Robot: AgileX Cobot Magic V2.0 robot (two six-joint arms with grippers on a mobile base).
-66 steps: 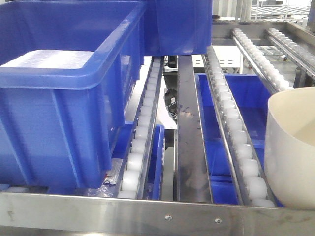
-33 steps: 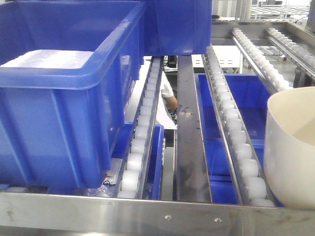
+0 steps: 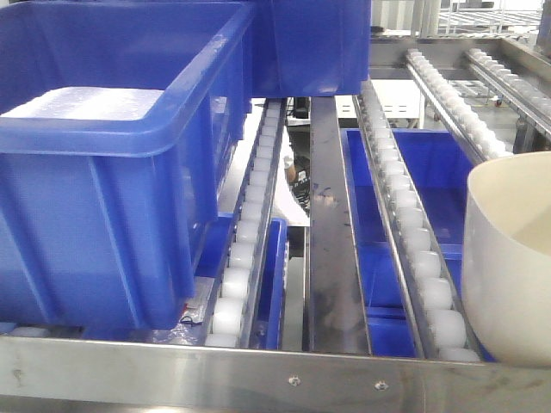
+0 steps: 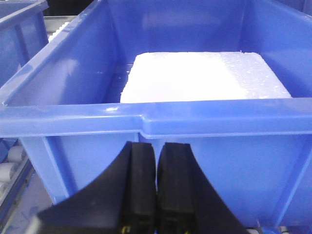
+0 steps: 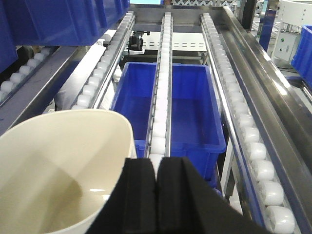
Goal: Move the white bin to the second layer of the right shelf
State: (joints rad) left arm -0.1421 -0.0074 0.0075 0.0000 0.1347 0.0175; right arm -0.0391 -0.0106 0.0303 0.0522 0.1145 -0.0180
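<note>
Blue crate (image 3: 112,163) w/ white slab fills rollers left of white bin (image 3: 508,258); both pincers together.

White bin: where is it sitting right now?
The white bin is at the front view's right edge, on the roller tracks just behind the steel front rail. In the right wrist view it lies lower left, beside the right tool.

Left lanes blocked, middle lanes open

A blue crate (image 3: 112,163) fills your left roller tracks right up to the front rail (image 3: 258,374); the white bin (image 3: 508,258) takes the right edge, and between them the tracks (image 3: 405,224) run clear.
</note>
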